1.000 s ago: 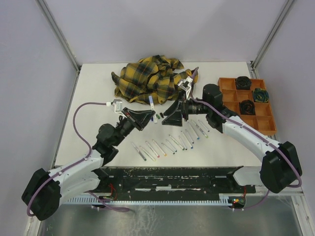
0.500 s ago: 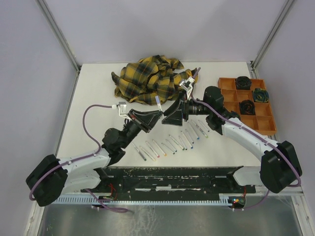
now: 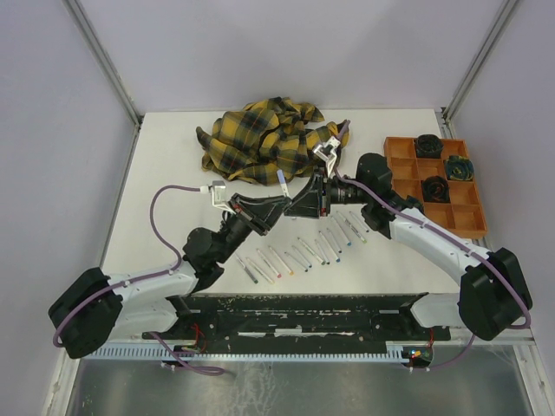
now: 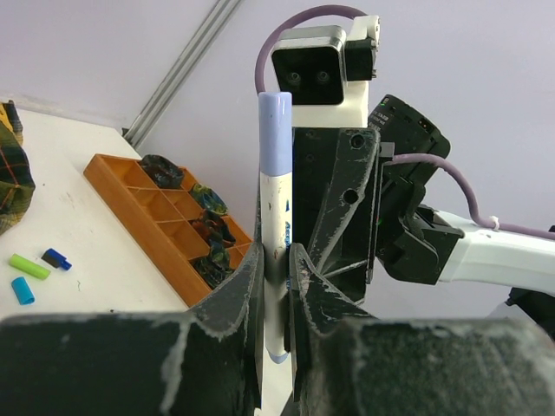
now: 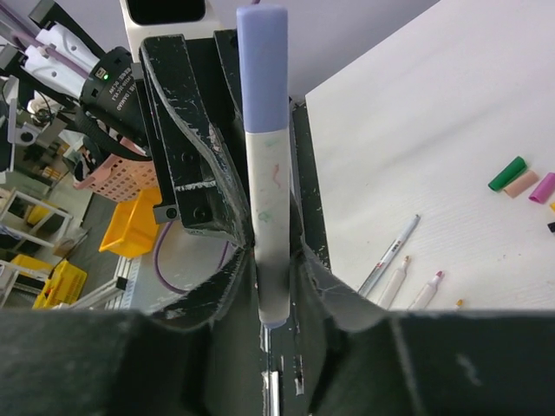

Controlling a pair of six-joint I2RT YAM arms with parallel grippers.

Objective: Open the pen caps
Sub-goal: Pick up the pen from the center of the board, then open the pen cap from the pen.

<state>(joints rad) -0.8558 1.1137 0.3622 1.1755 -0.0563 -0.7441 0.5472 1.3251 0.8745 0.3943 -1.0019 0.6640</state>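
Note:
A white pen (image 4: 275, 217) stands upright above the table with a lavender cap (image 4: 276, 130) on its top end. My left gripper (image 4: 276, 260) is shut on its lower barrel. From the other side my right gripper (image 5: 270, 260) faces it, its fingers closing around the same barrel (image 5: 267, 199) below the cap (image 5: 262, 69). From above, the two grippers (image 3: 279, 204) (image 3: 297, 201) meet nose to nose at the pen (image 3: 283, 184). Several uncapped pens (image 3: 303, 251) lie in a row on the table. Loose caps (image 4: 29, 266) (image 5: 507, 173) lie near them.
A yellow-and-black plaid cloth (image 3: 260, 143) lies heaped at the back of the table. An orange compartment tray (image 3: 403, 149) with dark bundles in it sits at the right. Grey walls enclose the table on three sides.
My left arm carried the pen to the right, up to the right gripper. The right gripper's fingers went from wide open to nearly closed around the barrel.

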